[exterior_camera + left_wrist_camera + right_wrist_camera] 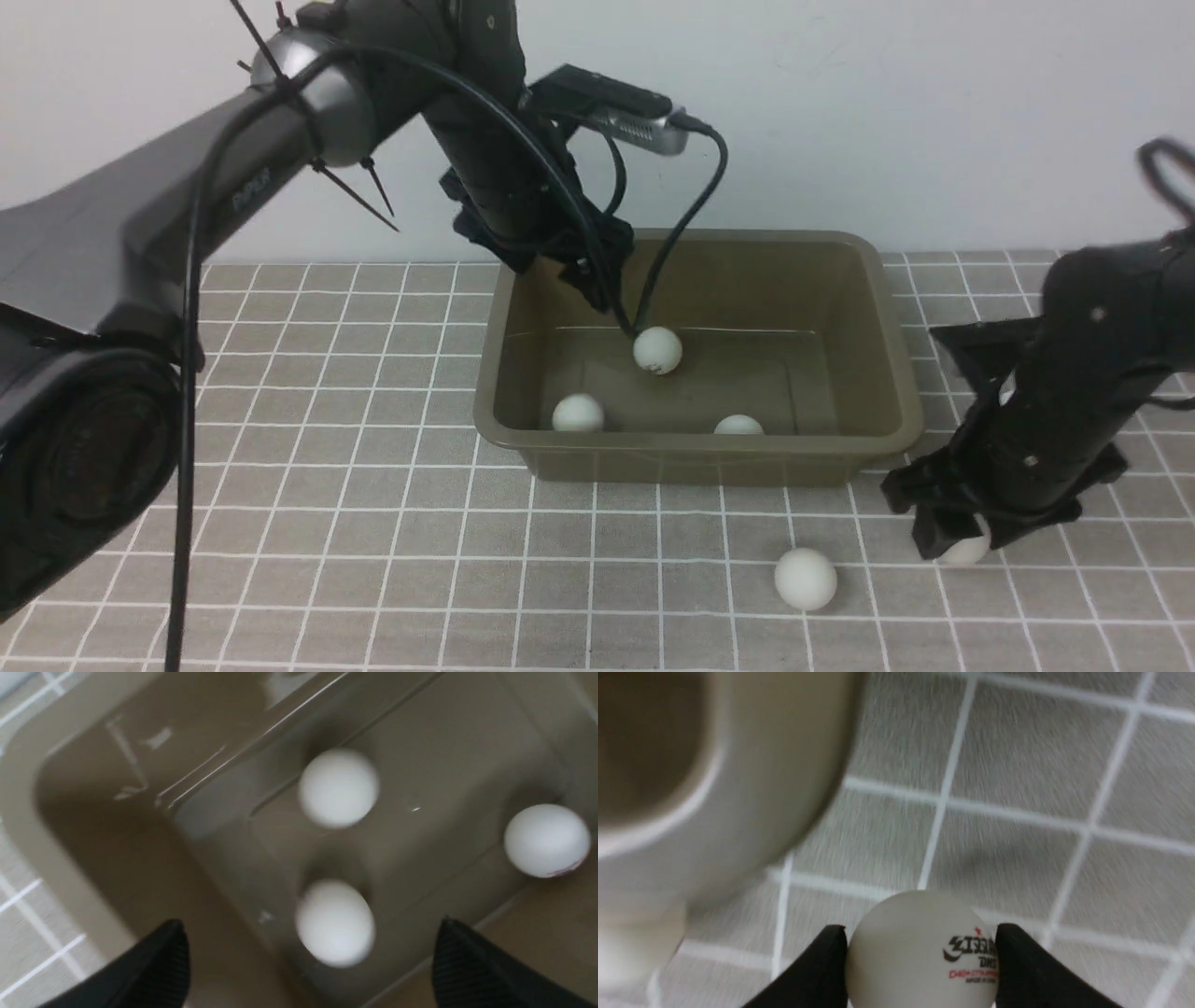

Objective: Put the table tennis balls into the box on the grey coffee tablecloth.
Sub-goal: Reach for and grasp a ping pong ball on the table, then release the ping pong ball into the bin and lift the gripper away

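tablecloth (373,485) | box (700,462): three balls (657,350) | left gripper (310,924) spread | right gripper (922,933) pinching ball (920,956)

I see three balls (578,413) in the box (695,462). In front of the box, one ball (805,579) lies on the cloth (373,560). By the box's front right corner my right gripper pinches a last ball (966,553).
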Controlling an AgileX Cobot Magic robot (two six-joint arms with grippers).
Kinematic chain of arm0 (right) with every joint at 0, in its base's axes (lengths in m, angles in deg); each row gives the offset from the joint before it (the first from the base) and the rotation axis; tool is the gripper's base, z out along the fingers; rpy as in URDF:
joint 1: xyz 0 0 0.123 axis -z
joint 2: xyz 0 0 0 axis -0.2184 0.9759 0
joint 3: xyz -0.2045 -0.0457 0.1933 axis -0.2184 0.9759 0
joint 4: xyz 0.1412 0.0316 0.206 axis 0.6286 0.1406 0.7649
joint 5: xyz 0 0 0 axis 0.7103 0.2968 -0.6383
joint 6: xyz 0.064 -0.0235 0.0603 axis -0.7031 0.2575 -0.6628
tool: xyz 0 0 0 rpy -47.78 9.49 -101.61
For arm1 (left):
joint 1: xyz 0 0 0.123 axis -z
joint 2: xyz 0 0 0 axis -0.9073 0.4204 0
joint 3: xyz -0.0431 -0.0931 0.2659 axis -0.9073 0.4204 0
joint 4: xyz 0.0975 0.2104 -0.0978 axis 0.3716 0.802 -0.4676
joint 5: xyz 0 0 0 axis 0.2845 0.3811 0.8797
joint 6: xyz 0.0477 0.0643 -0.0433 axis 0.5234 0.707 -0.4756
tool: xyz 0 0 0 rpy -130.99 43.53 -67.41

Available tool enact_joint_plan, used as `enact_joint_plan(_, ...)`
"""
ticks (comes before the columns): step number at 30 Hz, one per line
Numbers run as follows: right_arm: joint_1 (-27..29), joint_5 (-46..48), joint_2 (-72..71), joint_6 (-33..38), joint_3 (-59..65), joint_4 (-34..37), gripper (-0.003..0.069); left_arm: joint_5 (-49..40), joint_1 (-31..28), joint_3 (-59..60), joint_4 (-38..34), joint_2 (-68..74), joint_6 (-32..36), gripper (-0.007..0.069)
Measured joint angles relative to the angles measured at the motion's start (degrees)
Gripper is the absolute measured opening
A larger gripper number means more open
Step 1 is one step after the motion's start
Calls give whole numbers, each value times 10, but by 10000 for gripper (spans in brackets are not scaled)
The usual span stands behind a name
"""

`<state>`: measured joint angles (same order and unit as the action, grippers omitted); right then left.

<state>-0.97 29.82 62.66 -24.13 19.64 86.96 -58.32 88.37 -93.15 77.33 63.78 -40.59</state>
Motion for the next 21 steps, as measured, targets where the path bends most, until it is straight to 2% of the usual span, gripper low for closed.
enact_joint_plan(1, 0, 22, -44, 0, 0, 2, 364, -11, -2, -12, 17, -4, -14, 580)
enact_joint_plan(2, 0, 22, -51, 0, 0, 2, 364, -13, -2, -14, 19, -4, -16, 580)
enact_joint_plan(5, 0, 7, -148, 3, -13, 24, 364, -20, -14, -34, 38, -33, -31, 205)
enact_joint_plan(6, 0, 3, -151, 4, -18, 26, 364, -20, -14, -34, 38, -35, -31, 185)
enact_joint_plan(7, 0, -7, -163, 14, -49, 44, 364, -21, -23, -31, 38, -53, -33, 76)
enact_joint_plan(10, 0, -10, -134, 37, -113, 78, 364, -21, -36, -1, 29, -85, -36, 14)
enact_joint_plan(14, 0, 12, -63, 64, -187, 111, 372, -22, -48, 81, 20, -135, -38, -5)
enact_joint_plan(15, 0, 34, -21, 69, -223, 117, 417, -22, -52, 137, 18, -167, -39, -5)
enact_joint_plan(17, 0, 61, 7, 71, -249, 120, 475, -22, -54, 175, 18, -191, -39, -5)
enact_joint_plan(18, 0, 99, 30, 71, -273, 120, 536, -22, -55, 213, 18, -217, -39, -5)
enact_joint_plan(21, 0, 145, 51, 72, -296, 122, 606, -18, -56, 299, 17, -286, -45, -5)
